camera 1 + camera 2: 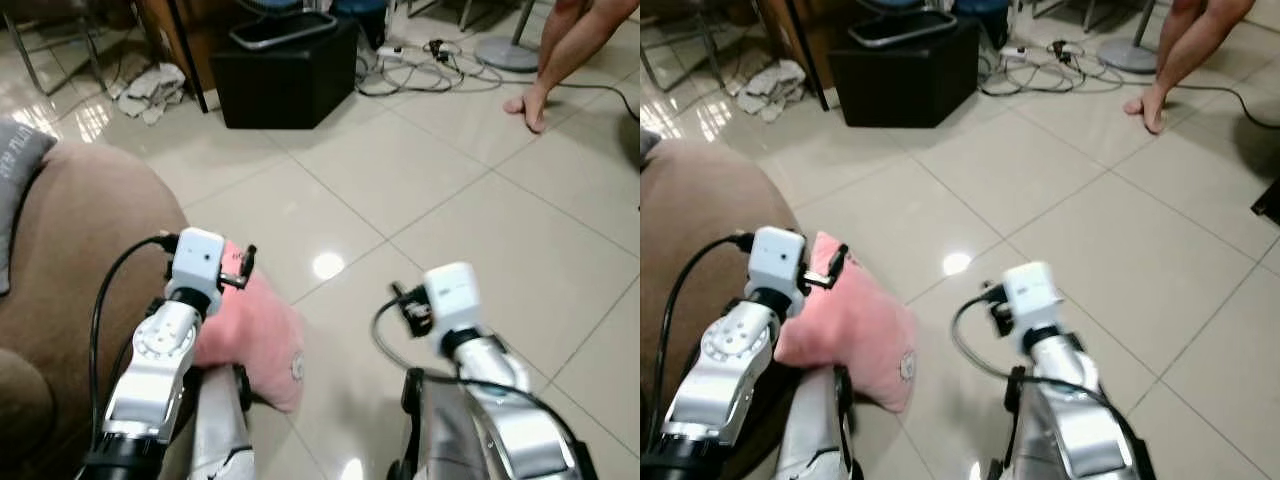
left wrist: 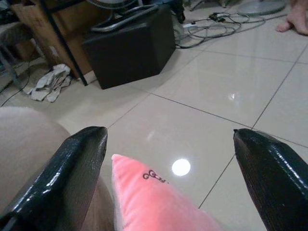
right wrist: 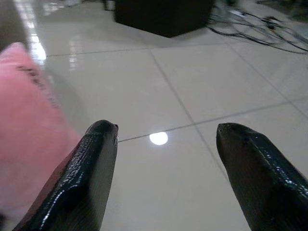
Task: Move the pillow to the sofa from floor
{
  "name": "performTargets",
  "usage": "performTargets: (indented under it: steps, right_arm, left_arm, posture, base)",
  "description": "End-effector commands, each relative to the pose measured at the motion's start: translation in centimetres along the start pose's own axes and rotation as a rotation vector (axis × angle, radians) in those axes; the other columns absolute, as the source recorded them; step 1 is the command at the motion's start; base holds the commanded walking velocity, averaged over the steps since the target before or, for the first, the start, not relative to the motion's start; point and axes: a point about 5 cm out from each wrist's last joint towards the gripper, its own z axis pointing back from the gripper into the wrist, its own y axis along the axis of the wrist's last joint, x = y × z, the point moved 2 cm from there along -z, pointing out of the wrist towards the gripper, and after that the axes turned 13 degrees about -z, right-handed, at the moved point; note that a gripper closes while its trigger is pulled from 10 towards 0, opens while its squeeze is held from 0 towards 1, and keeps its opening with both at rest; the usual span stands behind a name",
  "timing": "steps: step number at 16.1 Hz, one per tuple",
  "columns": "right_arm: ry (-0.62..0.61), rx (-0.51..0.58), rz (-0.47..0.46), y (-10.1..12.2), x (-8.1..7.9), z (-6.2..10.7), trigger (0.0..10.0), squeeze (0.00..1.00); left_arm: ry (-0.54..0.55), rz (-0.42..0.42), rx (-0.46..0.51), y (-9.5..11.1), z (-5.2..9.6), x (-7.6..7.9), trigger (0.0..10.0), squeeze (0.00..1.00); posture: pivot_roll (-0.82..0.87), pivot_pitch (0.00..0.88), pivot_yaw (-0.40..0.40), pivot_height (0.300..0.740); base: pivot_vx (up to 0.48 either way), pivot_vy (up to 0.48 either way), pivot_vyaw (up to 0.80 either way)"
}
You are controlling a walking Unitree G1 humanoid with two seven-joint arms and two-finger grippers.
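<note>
Left arm [image 1: 150, 375]: silver, raised forward from the lower left, black cable looping off its wrist. Left hand [image 2: 171, 166]: two black fingers spread wide apart. Right arm [image 1: 500, 400]: silver, raised forward at lower right, cable at wrist. Right hand [image 3: 166, 159]: fingers likewise spread, holding nothing.

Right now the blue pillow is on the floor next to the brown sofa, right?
Almost. The pillow is pink, not blue, as the right eye view shows. It does lie on the floor next to the brown sofa.
</note>
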Motion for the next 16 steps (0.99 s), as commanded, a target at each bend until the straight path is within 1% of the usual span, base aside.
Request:
performTargets:
  steps: [1, 2, 4, 6, 7, 8, 9, 10, 11, 13, 14, 16]
  right_arm:
    - [0.022, -0.001, 0.023, 0.2, -0.2, 0.0, 10.0, 0.00]
    - [0.039, -0.009, 0.028, 0.1, -0.6, 0.1, 10.0, 0.00]
    - [0.050, -0.012, 0.040, 0.2, -0.8, 0.1, 10.0, 0.00]
    - [0.041, -0.027, 0.031, -0.1, -0.7, 0.2, 10.0, 0.00]
    - [0.030, -0.037, 0.002, -0.3, -0.5, 0.2, 10.0, 0.00]
    - [0.039, -0.050, -0.001, -0.5, -0.5, 0.2, 10.0, 0.00]
    - [0.060, -0.066, 0.002, -0.7, -0.8, 0.2, 10.0, 0.00]
    - [0.125, -0.085, 0.012, -0.9, -1.3, 0.2, 10.0, 0.00]
    - [0.192, -0.101, 0.036, -1.1, -2.0, 0.4, 10.0, 0.00]
    - [0.253, -0.110, 0.070, -1.2, -2.4, 0.4, 10.0, 0.00]
    - [0.282, -0.127, 0.096, -1.6, -2.3, 0.0, 10.0, 0.00]
    - [0.306, -0.155, 0.110, -2.1, -2.1, -0.5, 10.0, 0.00]
  left_arm:
    - [0.010, -0.001, -0.014, -0.3, 0.2, -0.2, 10.0, 0.00]
    - [0.013, -0.007, -0.016, -0.4, 0.3, 0.0, 10.0, 0.00]
    - [0.006, -0.006, -0.023, -0.5, 0.3, 0.2, 10.0, 0.00]
    - [-0.074, -0.005, -0.045, -0.9, 0.3, 1.1, 10.0, 0.00]
    - [-0.132, -0.030, -0.084, -1.7, 0.3, 1.9, 10.0, 0.00]
    - [-0.193, -0.046, -0.140, -2.9, 0.3, 2.7, 10.0, 0.00]
    - [-0.218, -0.028, -0.191, -4.0, 0.1, 3.1, 10.0, 0.93]
    - [-0.195, 0.017, -0.284, -5.6, -0.7, 2.9, 10.0, 1.00]
    - [-0.155, 0.025, -0.357, -6.9, -1.5, 2.3, 10.0, 1.00]
    - [-0.129, 0.024, -0.400, -7.8, -2.1, 1.8, 10.0, 1.00]
    - [-0.091, 0.031, -0.419, -8.1, -2.5, 1.3, 10.0, 1.00]
    - [-0.063, 0.051, -0.439, -8.5, -2.9, 1.0, 10.0, 1.00]
  posture:
    - [0.00, 0.095, 0.032, 0.496]
    - [0.00, 0.099, 0.030, 0.496]
    - [0.00, 0.104, 0.029, 0.496]
    - [0.00, 0.104, 0.028, 0.496]
    - [0.00, 0.109, 0.026, 0.496]
    - [0.00, 0.117, 0.027, 0.496]
    - [0.00, 0.122, 0.030, 0.496]
    - [-0.01, 0.131, 0.034, 0.496]
    - [-0.01, 0.147, 0.040, 0.496]
    - [-0.02, 0.165, 0.043, 0.496]
    - [-0.03, 0.198, 0.041, 0.496]
    - [-0.04, 0.219, 0.040, 0.496]
  base:
    - [0.000, 0.000, 0.00]
    - [0.000, 0.000, 0.00]
    - [0.000, 0.000, 0.68]
    - [0.000, 0.000, 0.66]
    - [0.000, 0.000, 0.00]
    - [0.000, 0.000, 0.00]
    - [0.000, 0.000, 0.00]
    - [0.000, 0.000, 0.00]
    - [0.000, 0.000, 0.00]
    - [0.000, 0.000, 0.00]
    - [0.000, 0.000, 0.00]
    - [0.000, 0.000, 0.00]
